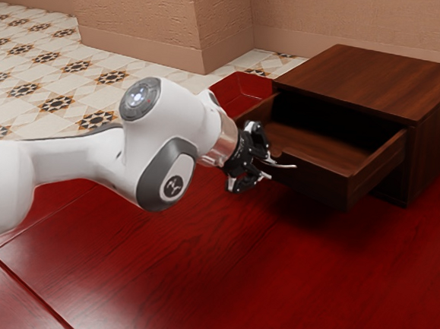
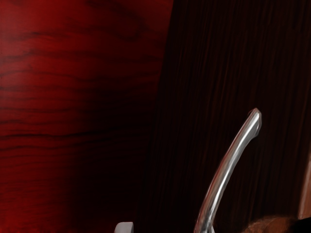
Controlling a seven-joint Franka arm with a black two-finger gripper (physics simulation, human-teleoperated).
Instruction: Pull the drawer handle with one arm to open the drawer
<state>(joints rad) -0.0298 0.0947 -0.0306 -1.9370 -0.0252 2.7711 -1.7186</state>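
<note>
**Claw at the handle of a drawer standing out of its cabinet**

In the exterior view the white arm comes in from nine o'clock and ends near the centre in the black gripper. At three o'clock from the claw, right against it, a thin silvery handle juts from the drawer. Whether the claw is spread or pinching the handle cannot be told.

The drawer stands well out of the dark wooden cabinet at two o'clock, its inner floor showing. Cabinet and drawer rest on red wooden flooring. Patterned tiles lie at ten o'clock.

In the wrist view the handle is a curved metal bar against the drawer's dark front, with the red flooring beside it.
</note>
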